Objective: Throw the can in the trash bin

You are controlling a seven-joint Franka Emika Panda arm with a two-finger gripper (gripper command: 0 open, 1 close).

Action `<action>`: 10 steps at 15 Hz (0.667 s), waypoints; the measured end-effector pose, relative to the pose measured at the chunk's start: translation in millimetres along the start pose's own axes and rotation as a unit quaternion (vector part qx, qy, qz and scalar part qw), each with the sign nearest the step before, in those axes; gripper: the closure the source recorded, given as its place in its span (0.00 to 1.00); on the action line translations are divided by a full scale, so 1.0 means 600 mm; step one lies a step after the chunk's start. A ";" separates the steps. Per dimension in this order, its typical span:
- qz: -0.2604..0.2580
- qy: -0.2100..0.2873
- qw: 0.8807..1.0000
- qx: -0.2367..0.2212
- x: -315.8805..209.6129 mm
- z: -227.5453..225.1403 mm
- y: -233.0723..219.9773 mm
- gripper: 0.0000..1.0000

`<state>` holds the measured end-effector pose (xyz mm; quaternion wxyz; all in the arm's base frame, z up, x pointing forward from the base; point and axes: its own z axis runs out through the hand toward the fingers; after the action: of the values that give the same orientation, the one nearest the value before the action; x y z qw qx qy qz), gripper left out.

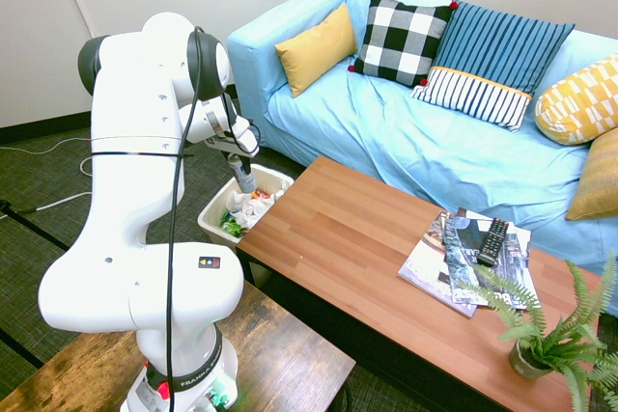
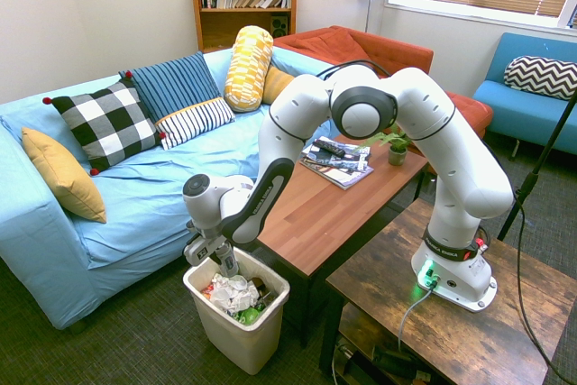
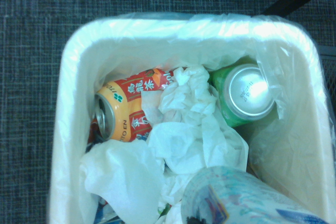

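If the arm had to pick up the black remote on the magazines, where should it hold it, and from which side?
Probably the middle of the remote, gripped across its two long edges, coming straight down from above. It lies flat on the magazines, long and narrow, so its underside cannot be reached.

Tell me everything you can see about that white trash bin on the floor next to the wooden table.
The trash bin is a white, rectangular, plastic-looking tub with rounded corners, lined with a clear bag folded over its rim. It stands upright on dark carpet at the end of the coffee table, near the light blue sofa. It is about full: crumpled white tissue, an orange can lying on its side and a green can. The claw holds the can just above it.
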<state>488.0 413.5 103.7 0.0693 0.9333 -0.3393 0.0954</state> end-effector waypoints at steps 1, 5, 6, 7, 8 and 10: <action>0.001 0.001 1.000 -0.002 0.001 0.010 0.001 0.00; 0.002 0.003 1.000 -0.007 0.004 0.025 0.004 0.00; 0.001 0.003 1.000 -0.007 0.002 0.027 0.003 0.00; 0.001 0.003 1.000 -0.007 -0.001 0.028 0.002 0.00; 0.000 0.003 1.000 -0.007 -0.004 0.029 0.001 0.00; 0.000 0.005 1.000 -0.005 -0.009 0.026 -0.001 0.00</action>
<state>486.4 414.2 87.4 0.0759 0.9324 -0.3393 0.0987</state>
